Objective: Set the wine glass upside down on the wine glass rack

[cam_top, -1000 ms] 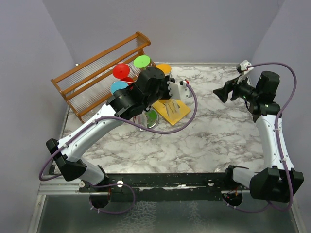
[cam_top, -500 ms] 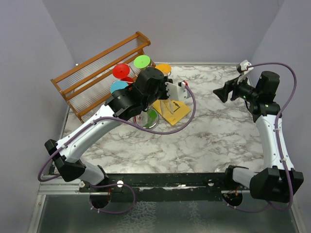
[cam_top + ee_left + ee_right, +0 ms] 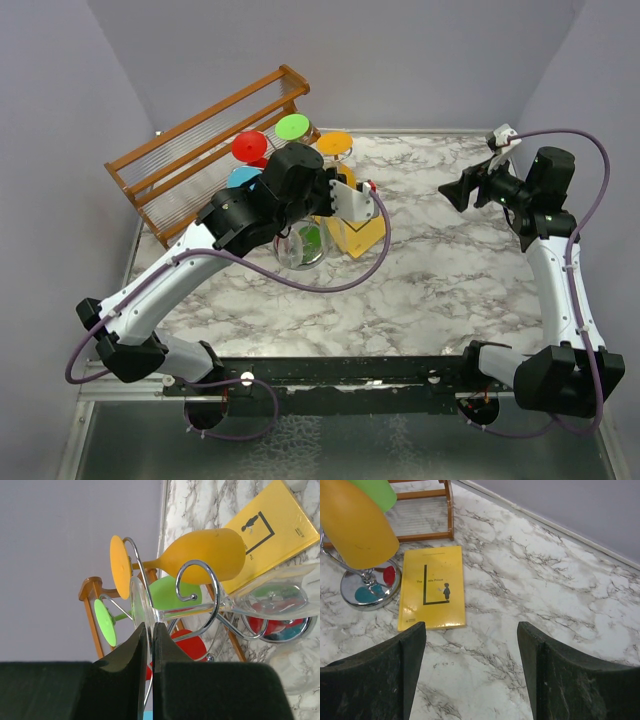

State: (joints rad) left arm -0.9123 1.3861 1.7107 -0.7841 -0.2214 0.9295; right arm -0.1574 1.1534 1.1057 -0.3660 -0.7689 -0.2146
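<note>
While left gripper (image 3: 151, 630) pinches clear wine glass (image 3: 272, 597), wire rack (image 3: 355, 587) curls.

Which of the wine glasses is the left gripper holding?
The clear wine glass, its foot pinched in the left gripper; the orange glass, green glass and red glass hang on the wine glass rack.
</note>
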